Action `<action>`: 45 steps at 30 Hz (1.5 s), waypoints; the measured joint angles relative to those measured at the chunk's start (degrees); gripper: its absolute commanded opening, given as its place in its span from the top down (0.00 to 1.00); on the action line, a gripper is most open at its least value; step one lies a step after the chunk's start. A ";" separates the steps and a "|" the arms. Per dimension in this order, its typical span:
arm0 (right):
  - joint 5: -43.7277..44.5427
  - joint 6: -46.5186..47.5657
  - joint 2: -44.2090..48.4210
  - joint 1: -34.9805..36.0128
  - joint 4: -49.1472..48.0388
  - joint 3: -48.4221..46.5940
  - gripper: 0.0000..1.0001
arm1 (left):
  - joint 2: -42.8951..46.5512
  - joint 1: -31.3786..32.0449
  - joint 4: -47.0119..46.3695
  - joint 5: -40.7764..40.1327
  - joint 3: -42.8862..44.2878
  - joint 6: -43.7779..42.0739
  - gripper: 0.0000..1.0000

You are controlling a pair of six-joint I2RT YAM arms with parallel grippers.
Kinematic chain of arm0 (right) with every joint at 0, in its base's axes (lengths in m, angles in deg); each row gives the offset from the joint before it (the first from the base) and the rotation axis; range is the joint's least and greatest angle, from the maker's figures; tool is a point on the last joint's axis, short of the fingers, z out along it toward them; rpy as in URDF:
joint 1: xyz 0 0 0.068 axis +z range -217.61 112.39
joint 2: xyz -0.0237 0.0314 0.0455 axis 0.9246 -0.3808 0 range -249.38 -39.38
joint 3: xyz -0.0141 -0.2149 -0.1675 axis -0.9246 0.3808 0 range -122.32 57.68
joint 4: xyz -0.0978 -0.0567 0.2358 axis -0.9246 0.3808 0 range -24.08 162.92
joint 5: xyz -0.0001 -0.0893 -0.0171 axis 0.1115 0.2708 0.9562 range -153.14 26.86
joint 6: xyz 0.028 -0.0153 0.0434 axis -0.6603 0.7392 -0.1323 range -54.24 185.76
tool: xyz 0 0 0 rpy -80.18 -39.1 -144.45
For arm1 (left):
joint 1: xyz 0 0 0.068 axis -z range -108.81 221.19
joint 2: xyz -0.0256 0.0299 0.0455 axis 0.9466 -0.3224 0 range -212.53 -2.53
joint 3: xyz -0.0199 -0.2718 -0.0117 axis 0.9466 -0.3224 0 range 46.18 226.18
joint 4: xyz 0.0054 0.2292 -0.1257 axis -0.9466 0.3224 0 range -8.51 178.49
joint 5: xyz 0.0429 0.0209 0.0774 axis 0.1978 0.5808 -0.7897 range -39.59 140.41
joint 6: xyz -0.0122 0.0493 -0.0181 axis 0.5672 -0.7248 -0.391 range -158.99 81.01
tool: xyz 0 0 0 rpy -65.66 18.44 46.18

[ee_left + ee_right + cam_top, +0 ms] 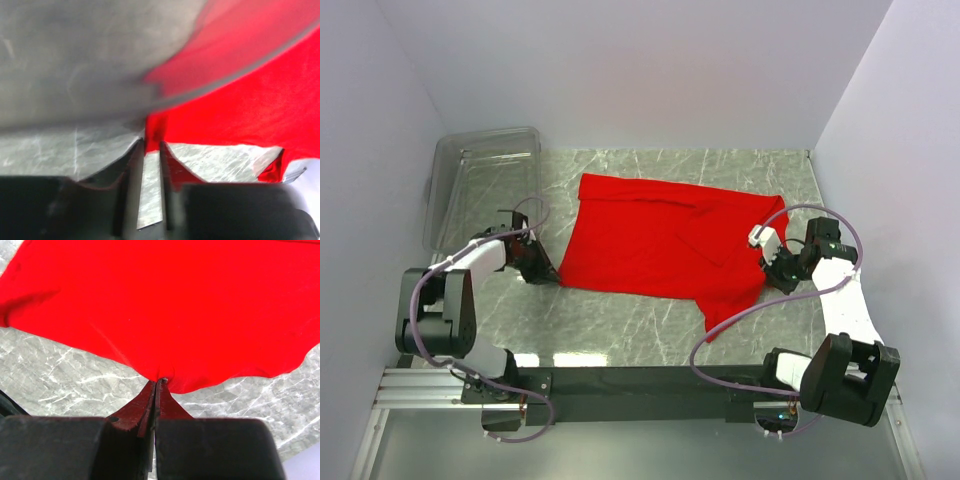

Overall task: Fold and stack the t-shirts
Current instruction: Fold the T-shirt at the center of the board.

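Looking at pretty early days here, honestly. Seeing just one red t-shirt (660, 240), spread mostly flat across the middle of the marble table (620, 325), between the two arms and well apart from the clear plastic bin (442, 200) off at the far left. Rumpled around the middle-right with a bit of cloth lapping over itself and one sleeve poking toward the near edge, but can't call any of that a proper fold. No neat rectangle, no stack anywhere in view. So, at a guess: basically everything left to do, meaning sleeves in, halves over, then parking it somewhere as a pile.

On to poses. Left gripper (540, 268) down low at the shirt's near-left corner, arm tucked up with the elbow pulled back toward its base. Parted just a crack going by the wrist view, with marble visible through the gap and the shirt corner right at the tips. Doesn't look clamped on anything. Right gripper (773, 262) low at the shirt's right edge, arm reaching forward, wrist hooked inward. Pinched tight on the hem there, with cloth puckering into the closed tips.
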 measured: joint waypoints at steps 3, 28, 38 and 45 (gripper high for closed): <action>-0.44 0.15 0.00 -0.13 -0.02 0.02 1.00 | 0.79 -0.04 1.25 -1.99 0.00 -1.16 0.53; -4.92 3.80 -1.31 -1.09 -0.33 0.04 1.00 | 40.57 13.31 -3.54 -8.90 -14.84 -65.48 0.23; -6.27 5.53 -2.67 -1.90 -0.39 0.13 1.00 | 36.41 13.31 -11.34 -0.39 -21.88 -74.44 0.26; -7.76 6.45 -2.95 -2.67 -0.52 0.28 1.00 | 32.35 13.42 -16.04 0.74 -23.02 -76.04 0.29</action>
